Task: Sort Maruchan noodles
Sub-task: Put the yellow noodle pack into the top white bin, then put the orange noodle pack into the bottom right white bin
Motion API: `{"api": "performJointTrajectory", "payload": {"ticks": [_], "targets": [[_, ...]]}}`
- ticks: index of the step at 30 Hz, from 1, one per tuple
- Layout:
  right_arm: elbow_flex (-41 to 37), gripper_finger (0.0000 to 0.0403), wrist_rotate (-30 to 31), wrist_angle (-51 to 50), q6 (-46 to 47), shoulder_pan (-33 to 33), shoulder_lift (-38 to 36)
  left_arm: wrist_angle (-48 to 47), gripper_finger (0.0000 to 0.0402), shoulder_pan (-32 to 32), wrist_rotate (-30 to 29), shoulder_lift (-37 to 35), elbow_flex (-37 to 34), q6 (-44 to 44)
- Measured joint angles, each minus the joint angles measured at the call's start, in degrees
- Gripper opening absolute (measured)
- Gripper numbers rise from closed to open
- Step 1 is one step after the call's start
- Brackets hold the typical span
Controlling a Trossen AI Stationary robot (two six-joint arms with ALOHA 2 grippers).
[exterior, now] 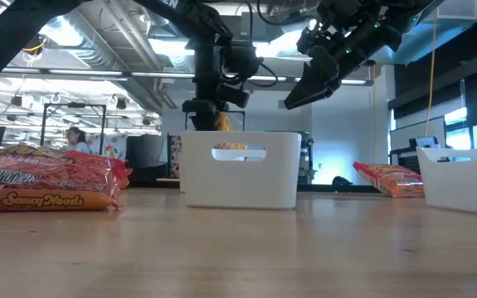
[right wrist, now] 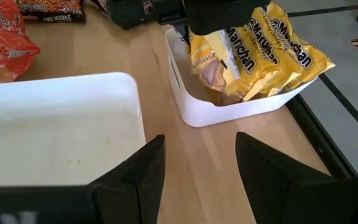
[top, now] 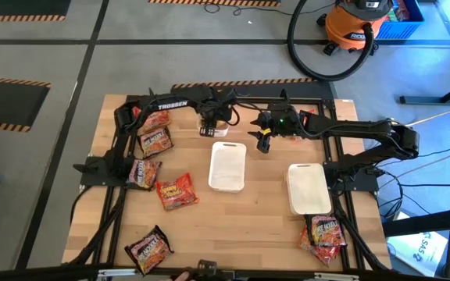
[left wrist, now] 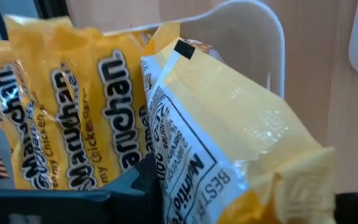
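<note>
A small white bin [right wrist: 229, 112] at the table's far middle holds several yellow Maruchan noodle packets [right wrist: 278, 50], standing on edge. My left gripper [right wrist: 219, 22] hangs over the bin, shut on one more yellow packet [left wrist: 229, 124]. In the low view this packet [exterior: 222, 122] shows just above the bin's rim [exterior: 240, 170]. My right gripper [right wrist: 201, 168] hovers open and holds nothing. It is above the table, to the right of the bin, and points at a slant toward it. My left gripper pinches the yellow packet between its two fingers near one end [left wrist: 185, 186], close to the crimped seal. The fingers come from above and point steeply down. The packet hangs below them, its lower part [right wrist: 215, 78] down inside the bin among the other packets.
Two white trays lie at mid table [top: 227, 165] and toward the right [top: 309, 187]. Red-orange and dark packets lie on the left side [top: 156, 142] [top: 176, 191] [top: 148, 248], and more at the near right [top: 326, 234]. A black frame [top: 342, 211] edges the table.
</note>
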Motion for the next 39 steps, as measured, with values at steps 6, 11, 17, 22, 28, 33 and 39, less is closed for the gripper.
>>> {"api": "performJointTrajectory", "payload": {"ticks": [6,11,17,22,28,33,39], "targets": [[0.00,0.0177,-0.02,0.00,0.00,0.00,0.00,1.19,0.0148,0.27,0.31,0.00,0.00,0.43],[0.02,0.0177,-0.02,0.00,0.00,0.00,0.00,1.79,0.0148,0.25,-0.87,0.00,0.00,-0.35],[0.02,0.0177,-0.04,0.00,0.00,0.00,0.00,1.27,0.0148,0.06,-1.14,0.00,0.00,-4.32],[0.02,0.0177,-0.04,0.00,0.00,0.00,0.00,0.47,0.0157,0.14,-1.74,0.00,-0.97,-4.50],[0.02,0.0177,-0.04,0.00,0.00,0.00,0.00,2.54,0.0206,0.11,-1.41,0.00,-2.05,-3.78],[0.02,0.0177,-0.04,0.02,0.00,0.00,0.00,3.33,0.0241,-0.68,-1.67,0.00,-1.92,-1.54],[0.02,0.0177,-0.06,0.02,0.00,0.00,0.00,-0.71,0.0241,-2.26,-1.78,-0.58,-0.72,-1.95]]}}
